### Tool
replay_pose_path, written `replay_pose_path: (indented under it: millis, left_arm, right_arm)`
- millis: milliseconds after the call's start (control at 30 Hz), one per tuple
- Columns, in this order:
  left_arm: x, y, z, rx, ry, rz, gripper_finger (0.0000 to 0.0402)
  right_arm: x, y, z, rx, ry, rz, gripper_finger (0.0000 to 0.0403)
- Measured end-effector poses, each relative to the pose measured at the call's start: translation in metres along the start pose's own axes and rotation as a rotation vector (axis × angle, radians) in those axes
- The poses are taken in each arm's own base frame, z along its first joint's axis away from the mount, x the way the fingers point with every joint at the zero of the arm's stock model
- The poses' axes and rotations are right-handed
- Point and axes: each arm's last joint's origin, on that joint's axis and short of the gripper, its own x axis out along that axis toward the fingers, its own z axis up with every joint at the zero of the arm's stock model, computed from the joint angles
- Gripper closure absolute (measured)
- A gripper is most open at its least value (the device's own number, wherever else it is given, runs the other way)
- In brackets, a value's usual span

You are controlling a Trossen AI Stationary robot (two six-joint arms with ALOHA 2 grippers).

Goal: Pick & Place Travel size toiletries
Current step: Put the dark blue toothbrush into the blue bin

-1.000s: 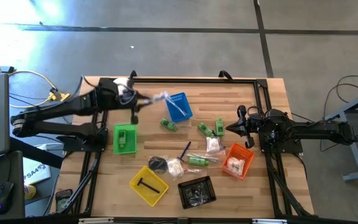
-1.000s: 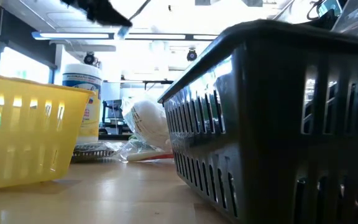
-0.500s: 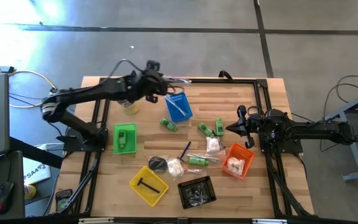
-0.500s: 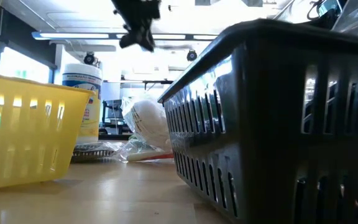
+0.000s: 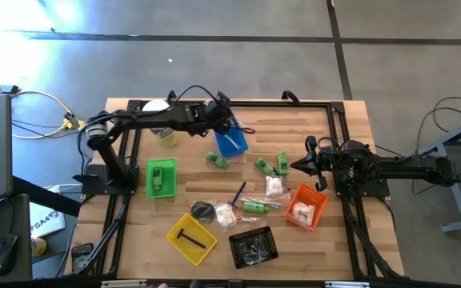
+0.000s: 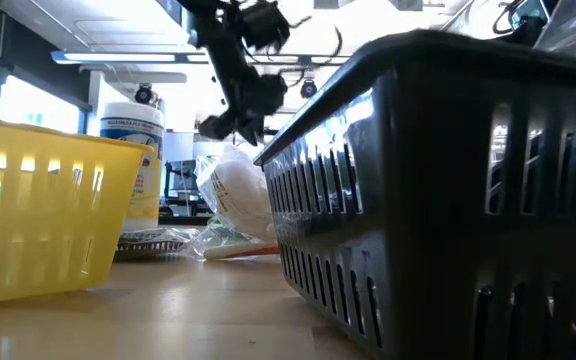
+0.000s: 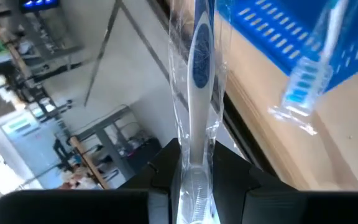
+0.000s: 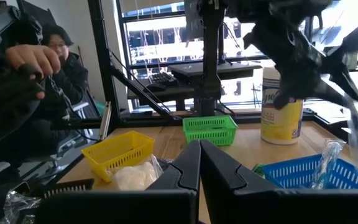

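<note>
On the counter (image 5: 310,120), our left tool (image 5: 224,114) hangs over the blue tray (image 5: 230,138), pinching a wrapped toothbrush (image 7: 199,74). The right tool (image 8: 199,163), pressed together, waits near the orange tray (image 5: 306,206). The long wrapper probably overhangs; released off-centre, it could tip out.

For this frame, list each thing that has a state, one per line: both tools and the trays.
Left tool: shut on a wrapped toothbrush, over the blue tray.
Right tool: shut, empty, at the table's right side.
Blue tray: holds a wrapped toothbrush.
Green tray: holds a green bottle.
Yellow tray: holds a black T-shaped piece.
Orange tray: holds white sachets.
</note>
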Motion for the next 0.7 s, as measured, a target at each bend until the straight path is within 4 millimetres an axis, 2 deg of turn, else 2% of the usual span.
replay_pose_path:
  millis: [200,567,700]
  left_arm:
    - [0.012,-0.009,0.009,0.116,0.003,-0.042,0.0336]
    - [0.014,-0.013,0.016,0.173,-0.143,-0.084,0.0336]
    - [0.025,-0.021,0.022,0.223,-0.135,-0.12,0.0336]
  right_arm:
    - [0.0,0.0,-0.001,0.002,0.006,-0.001,0.0401]
    - [0.0,0.0,-0.001,-0.018,0.006,-0.001,0.0401]
    - [0.0,0.0,-0.001,-0.025,0.006,-0.001,0.0401]
